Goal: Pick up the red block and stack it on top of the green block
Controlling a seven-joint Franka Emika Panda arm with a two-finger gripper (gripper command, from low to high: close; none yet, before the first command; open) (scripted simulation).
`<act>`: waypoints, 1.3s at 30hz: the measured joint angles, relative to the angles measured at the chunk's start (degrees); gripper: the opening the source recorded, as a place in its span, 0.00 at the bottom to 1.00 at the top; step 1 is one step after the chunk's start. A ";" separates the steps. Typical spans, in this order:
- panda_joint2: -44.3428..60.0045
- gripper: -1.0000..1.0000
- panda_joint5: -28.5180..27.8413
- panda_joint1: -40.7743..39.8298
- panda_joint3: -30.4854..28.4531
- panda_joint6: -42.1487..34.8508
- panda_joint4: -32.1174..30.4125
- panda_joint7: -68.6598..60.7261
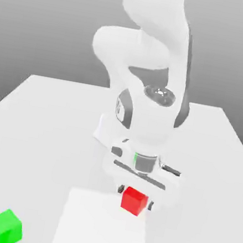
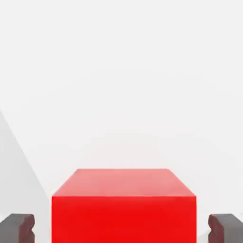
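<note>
Gripper point(image 1: 135, 196): standing low over the worktop point(image 1: 49, 128), fingers point(image 2: 18, 228) flanking the red block point(image 1: 134, 200); grip not clear yet.
Advice: it is needing a centred, firm squeeze before lifting.
Green block point(image 1: 5, 227): lying well apart, toward the exterior view's left.

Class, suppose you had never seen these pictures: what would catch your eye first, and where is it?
The small bright red cube stands out first, sitting on the white table between the fingers of the white robot arm's claw. Next comes the small bright green cube, alone near the table's front edge, towards the exterior view's left.
</note>
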 joint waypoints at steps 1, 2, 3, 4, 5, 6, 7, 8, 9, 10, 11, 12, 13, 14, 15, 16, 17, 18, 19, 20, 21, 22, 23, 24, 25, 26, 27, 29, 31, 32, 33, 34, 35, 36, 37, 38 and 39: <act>0.00 0.00 -0.03 -0.01 0.00 0.04 0.00 0.03; 0.00 0.00 -0.06 -0.02 0.00 0.08 0.00 0.06; 0.40 0.00 -0.39 0.40 -0.51 0.41 0.04 0.28; -0.05 0.00 -0.06 -0.03 0.02 0.00 0.01 0.06; -0.94 0.00 0.77 -0.84 1.08 -0.76 -0.07 -0.50; -2.05 0.00 2.07 -1.66 2.26 -1.69 -0.18 -1.40; -3.28 0.00 3.69 -2.33 3.38 -2.71 -0.32 -2.53; -4.55 0.00 5.26 -3.02 4.51 -3.77 -0.47 -3.62; -5.85 0.00 7.11 -3.34 5.32 -4.83 -0.64 -4.94; -7.16 0.00 8.90 -3.35 5.85 -5.90 -0.82 -6.21; -8.45 0.00 10.42 -3.32 6.37 -6.98 -1.00 -7.27; -9.73 0.00 11.88 -3.28 6.71 -8.05 -1.20 -8.30; -10.99 0.00 13.23 -3.16 6.99 -9.09 -1.41 -9.30; -12.21 0.00 14.39 -2.66 6.85 -10.11 -1.64 -10.17; -13.41 0.00 15.40 -2.40 6.76 -11.11 -1.88 -10.93; -14.58 0.00 16.26 -2.09 6.60 -12.07 -2.14 -11.58; -15.71 0.00 16.99 -1.85 6.50 -13.02 -2.41 -12.15; -15.82 0.00 17.88 -2.06 5.90 -13.99 -1.52 -12.77; -15.45 0.00 18.73 -2.67 5.13 -15.00 -0.09 -13.33; -14.75 0.00 19.43 -3.85 4.23 -16.02 1.71 -13.78; -13.89 0.00 19.97 -5.45 3.38 -17.06 3.65 -14.13; -12.95 0.00 20.34 -6.86 2.59 -18.08 5.68 -14.36; -11.94 0.00 20.52 -8.19 1.75 -19.11 7.74 -14.47; -10.90 0.00 20.55 -9.87 1.33 -20.12 9.81 -14.47; -9.82 0.00 20.41 -11.27 0.59 -21.13 11.89 -14.36; -8.72 0.00 20.15 -12.89 -0.24 -22.12 13.98 -14.16; -7.60 0.00 19.77 -14.48 -1.09 -23.11 16.06 -13.87; -5.30 0.00 18.73 -16.98 -2.93 -25.05 20.21 -13.11; -2.95 0.00 17.46 -18.95 -5.14 -26.97 24.35 -12.17; -1.75 0.00 16.78 -19.93 -6.36 -27.89 26.40 -11.67; -0.52 0.00 16.11 -20.90 -7.67 -28.76 28.43 -11.16; 1.13 0.00 15.92 -21.41 -8.29 -28.19 29.47 -11.01; 3.00 0.00 15.95 -21.69 -8.56 -26.92 30.04 -11.02; 4.97 0.00 16.09 -21.87 -8.63 -25.30 30.38 -11.12; 6.99 0.00 16.32 -22.03 -8.57 -23.51 30.60 -11.28; 8.59 1.00 16.48 -22.12 -8.50 -22.05 30.74 -11.39; 8.59 1.00 16.48 -22.12 -8.50 -22.05 30.74 -11.39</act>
